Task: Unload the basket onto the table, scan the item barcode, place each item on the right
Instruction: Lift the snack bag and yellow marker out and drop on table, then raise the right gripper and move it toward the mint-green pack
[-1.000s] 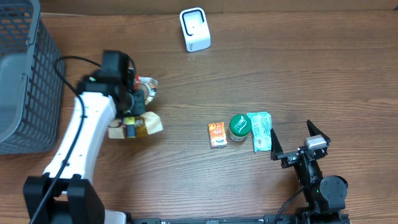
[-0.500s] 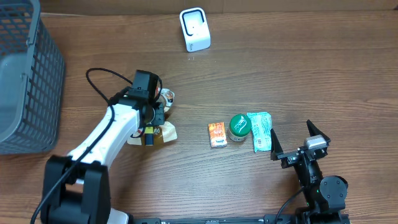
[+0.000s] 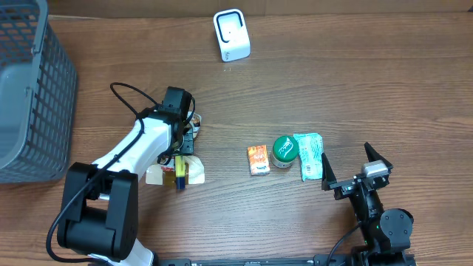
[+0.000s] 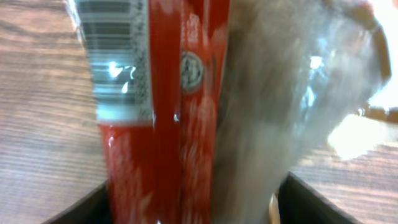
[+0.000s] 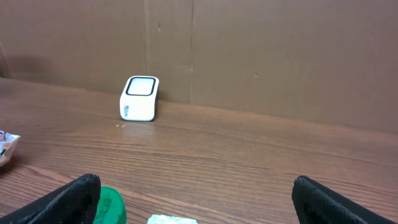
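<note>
Packet [image 4: 168, 124] sits between my left pincer's [image 4: 196, 199] fingers, down by the desk [image 3: 332, 89] and well apart from the scanner [image 3: 231, 35], barcode [image 4: 115, 56] turned out, I'm guessing to show it, jaws partway apart, can't tell if they're gripping.

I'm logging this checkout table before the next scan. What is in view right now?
basket: one, grey, far left
scanner: one, white, back centre
snack packet: one, red and tan, between the left fingers
small box: one, orange, centre
round tin: one, green, beside the box
sachet: one, pale green, beside the tin
table: one, brown wood
left gripper: one, dark
right gripper: one, black, open, front right
</note>
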`<state>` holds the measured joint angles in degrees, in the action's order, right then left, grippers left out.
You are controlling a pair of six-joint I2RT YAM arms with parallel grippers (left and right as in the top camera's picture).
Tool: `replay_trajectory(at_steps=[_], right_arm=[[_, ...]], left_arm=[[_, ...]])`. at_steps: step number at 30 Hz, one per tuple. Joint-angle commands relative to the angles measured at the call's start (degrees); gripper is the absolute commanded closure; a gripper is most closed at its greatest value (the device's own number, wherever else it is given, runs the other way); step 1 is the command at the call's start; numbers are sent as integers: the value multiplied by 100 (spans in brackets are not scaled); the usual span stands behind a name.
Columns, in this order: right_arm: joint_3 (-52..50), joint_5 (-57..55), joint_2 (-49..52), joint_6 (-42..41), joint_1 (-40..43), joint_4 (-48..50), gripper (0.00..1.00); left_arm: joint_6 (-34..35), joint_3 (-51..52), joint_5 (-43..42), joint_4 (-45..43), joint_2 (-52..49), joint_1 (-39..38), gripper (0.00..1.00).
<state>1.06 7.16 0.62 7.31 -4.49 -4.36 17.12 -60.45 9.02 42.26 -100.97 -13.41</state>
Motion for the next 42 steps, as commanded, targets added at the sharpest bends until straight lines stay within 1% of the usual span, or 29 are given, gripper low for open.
replay_trajectory(at_steps=[1, 3, 5, 10, 16, 18, 25, 29, 33, 42], right_arm=[[-61, 0, -46, 7, -2, 17, 0], [-61, 0, -46, 7, -2, 17, 0], [-61, 0, -46, 7, -2, 17, 0], [-61, 0, -46, 7, -2, 20, 0], [-61, 0, -46, 7, -2, 17, 0], [-61, 0, -46, 7, -2, 20, 0], [-61, 0, -46, 7, -2, 20, 0], [-61, 0, -46, 7, -2, 20, 0], [-61, 0, -46, 7, -2, 20, 0], [-61, 0, -46, 7, -2, 20, 0]], left_arm=[[-120, -634, 103, 317, -15, 37, 29], [-175, -988, 46, 577, -15, 37, 25], [-173, -1521, 39, 966, -13, 37, 16], [-170, -2433, 44, 1644, -13, 151, 9], [-186, -3038, 52, 2026, -13, 708, 0], [-308, -3047, 59, 2033, -13, 973, 0], [-1095, -3032, 57, 2072, -17, 1917, 0], [-1139, -2997, 37, 2096, -17, 2269, 0], [-1137, -2946, -9, 2096, -20, 2413, 0], [-1134, -2929, -31, 2092, -20, 2411, 0]])
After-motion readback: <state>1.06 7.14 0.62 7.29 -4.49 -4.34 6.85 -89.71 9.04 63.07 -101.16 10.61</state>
